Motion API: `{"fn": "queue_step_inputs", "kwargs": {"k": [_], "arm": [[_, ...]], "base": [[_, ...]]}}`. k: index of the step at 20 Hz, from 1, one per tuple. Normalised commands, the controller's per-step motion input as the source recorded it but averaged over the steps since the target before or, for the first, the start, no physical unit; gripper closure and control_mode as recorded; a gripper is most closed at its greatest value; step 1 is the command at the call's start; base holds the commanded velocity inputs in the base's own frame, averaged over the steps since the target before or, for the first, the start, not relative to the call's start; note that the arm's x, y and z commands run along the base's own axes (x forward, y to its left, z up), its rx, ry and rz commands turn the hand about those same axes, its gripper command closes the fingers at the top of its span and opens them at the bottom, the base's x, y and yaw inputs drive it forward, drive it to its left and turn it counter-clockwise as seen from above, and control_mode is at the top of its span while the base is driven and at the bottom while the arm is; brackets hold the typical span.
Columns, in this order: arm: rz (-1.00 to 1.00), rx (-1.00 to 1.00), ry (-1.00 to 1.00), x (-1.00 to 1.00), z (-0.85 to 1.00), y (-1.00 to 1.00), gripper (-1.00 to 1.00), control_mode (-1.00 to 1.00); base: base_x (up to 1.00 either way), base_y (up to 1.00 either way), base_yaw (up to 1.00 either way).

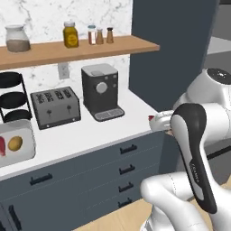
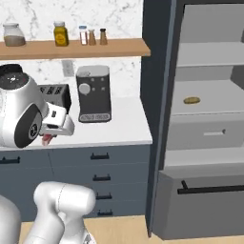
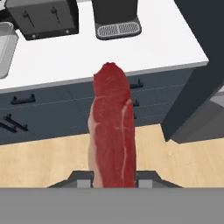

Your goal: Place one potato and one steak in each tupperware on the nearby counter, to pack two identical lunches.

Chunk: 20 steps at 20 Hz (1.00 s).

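Observation:
A long red steak (image 3: 113, 127) with pale streaks stands between my fingertips (image 3: 83, 178), and my gripper (image 3: 113, 177) is shut on it. It hangs in front of the white counter (image 3: 166, 43), above the wooden floor. A red tip of the steak (image 1: 151, 118) shows at the gripper (image 1: 157, 122), just off the counter's right front edge. One grey tupperware (image 1: 27, 155) sits at the counter's far left, holding a potato (image 1: 15, 143) and another steak (image 1: 2, 145). A tupperware edge (image 3: 6, 48) appears beside the toaster. A second potato (image 2: 191, 100) lies on a shelf in the open fridge at the right.
A toaster (image 1: 56, 108) and a black coffee machine (image 1: 101, 92) stand at the back of the counter (image 1: 90, 131). A wooden shelf (image 1: 81, 47) with jars hangs above. Dark drawers (image 1: 126, 169) run below, and a tall dark cabinet wall (image 2: 157, 95) bounds the counter's right end.

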Motion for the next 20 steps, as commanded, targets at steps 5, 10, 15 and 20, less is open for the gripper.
{"fn": "queue_step_inputs", "kwargs": {"k": [5,10,15,20], "arm": [[0.0,0.0,0.0,0.0,0.0,0.0,1.0,1.0],[0.0,0.0,0.0,0.0,0.0,0.0,1.0,1.0],[0.0,0.0,0.0,0.0,0.0,0.0,1.0,1.0],[0.0,0.0,0.0,0.0,0.0,0.0,1.0,1.0]], "base": [[-0.01,1.0,0.0],[0.0,1.0,0.0],[0.16,1.0,-0.03],[0.55,0.98,-0.03]]}}
